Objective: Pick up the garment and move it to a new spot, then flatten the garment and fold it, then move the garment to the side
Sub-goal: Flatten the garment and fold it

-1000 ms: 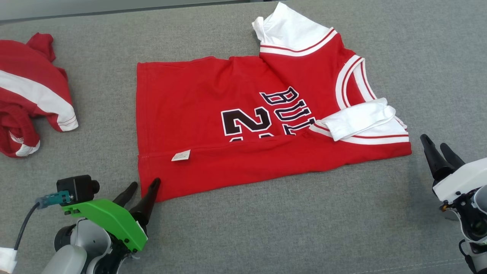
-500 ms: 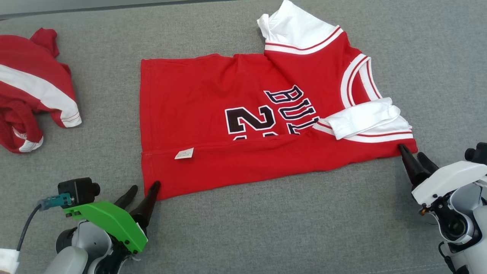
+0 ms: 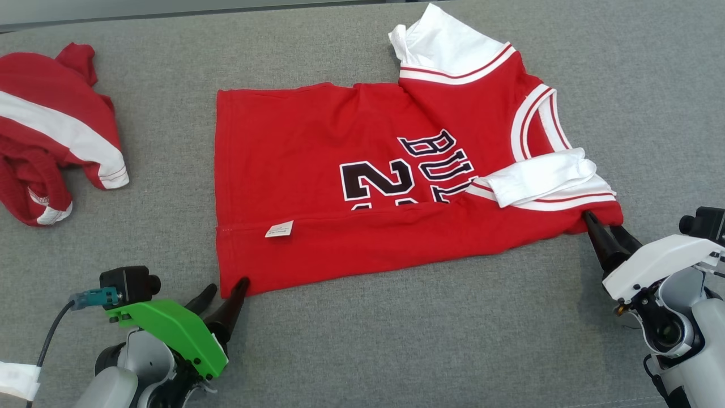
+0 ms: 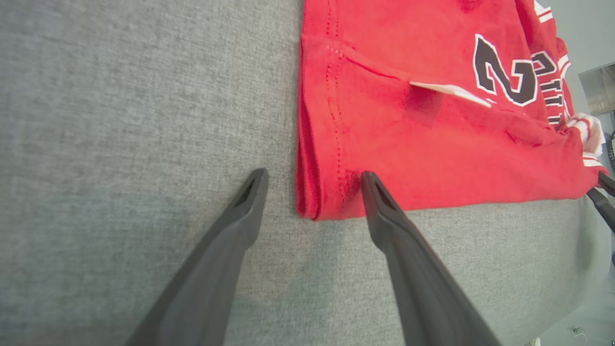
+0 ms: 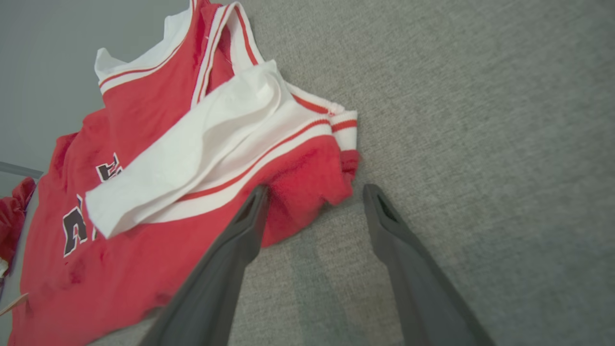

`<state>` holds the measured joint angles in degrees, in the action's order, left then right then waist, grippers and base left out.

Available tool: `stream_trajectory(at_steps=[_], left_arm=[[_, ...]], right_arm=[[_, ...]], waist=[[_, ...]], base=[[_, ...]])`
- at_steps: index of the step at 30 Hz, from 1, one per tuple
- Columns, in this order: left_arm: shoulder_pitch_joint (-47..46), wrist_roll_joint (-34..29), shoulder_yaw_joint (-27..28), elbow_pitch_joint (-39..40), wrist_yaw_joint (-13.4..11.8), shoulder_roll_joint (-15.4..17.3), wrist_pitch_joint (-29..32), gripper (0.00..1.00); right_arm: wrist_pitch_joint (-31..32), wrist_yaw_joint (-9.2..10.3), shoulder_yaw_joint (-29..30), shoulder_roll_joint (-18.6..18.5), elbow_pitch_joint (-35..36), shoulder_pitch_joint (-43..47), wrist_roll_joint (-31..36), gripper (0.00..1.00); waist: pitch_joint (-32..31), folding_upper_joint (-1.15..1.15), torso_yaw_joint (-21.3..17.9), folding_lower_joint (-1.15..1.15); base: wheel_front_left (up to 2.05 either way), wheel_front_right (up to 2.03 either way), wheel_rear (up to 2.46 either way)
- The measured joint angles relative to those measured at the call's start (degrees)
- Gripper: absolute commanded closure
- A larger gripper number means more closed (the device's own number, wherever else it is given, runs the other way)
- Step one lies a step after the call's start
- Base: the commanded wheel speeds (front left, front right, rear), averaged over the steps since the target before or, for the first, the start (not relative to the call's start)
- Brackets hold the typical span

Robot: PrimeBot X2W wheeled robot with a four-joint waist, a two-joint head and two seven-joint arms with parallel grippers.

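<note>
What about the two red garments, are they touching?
Apart. The head view shows bare grey surface between the jersey and the crumpled red garment on the left.

The red jersey (image 3: 306,170) reads "BUL" in black letters, the rest hidden under a fold, with a "2" beside it toward the hem. Print on the jersey's white tag (image 3: 279,229) is too tiny to read.

The head camera looks down from above and behind both pairs of fingers, far enough back to take in the whole red jersey with white trim (image 3: 311,153) on the grey woven fabric surface (image 3: 396,340). The left wrist camera sits low and close, facing along the left gripper (image 4: 313,173) at the hem corner between its fingertips. The right wrist camera, equally near, faces along the right gripper (image 5: 315,187) at the shoulder corner. All three views share the jersey edge just ahead of the fingertips.
</note>
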<state>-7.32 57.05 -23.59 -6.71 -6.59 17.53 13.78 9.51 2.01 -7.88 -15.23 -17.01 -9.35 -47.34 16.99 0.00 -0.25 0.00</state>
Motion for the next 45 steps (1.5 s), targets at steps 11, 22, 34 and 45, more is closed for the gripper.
stream_trajectory(at_steps=[11,22,34,45], left_arm=[[-0.9,1.7,-0.7,-0.2,0.4,-0.7,1.4,1.0],[-0.9,3.1,-0.4,-0.5,2.1,-0.5,2.6,1.0],[6.1,4.9,2.3,5.8,2.8,3.1,2.6,1.0],[13.1,7.5,3.5,9.6,1.5,3.5,3.1,1.0]], right_arm=[[0.1,-1.49,-1.0,-0.1,-2.0,-1.3,0.4,0.94],[1.0,-3.91,-1.3,0.5,-3.2,-2.5,-1.2,1.0],[3.7,-5.98,0.7,-2.1,2.6,3.7,-5.3,1.0],[6.3,-5.09,1.4,-3.0,7.2,11.4,-7.3,0.74]], waist=[[0.2,0.0,-0.4,0.0],[-1.3,0.0,-1.0,0.0],[-4.5,0.0,-1.6,0.0],[-4.9,0.0,-2.5,0.0]], base=[[0.0,0.0,0.0],[0.0,0.0,0.0],[0.0,0.0,0.0],[0.0,0.0,0.0]])
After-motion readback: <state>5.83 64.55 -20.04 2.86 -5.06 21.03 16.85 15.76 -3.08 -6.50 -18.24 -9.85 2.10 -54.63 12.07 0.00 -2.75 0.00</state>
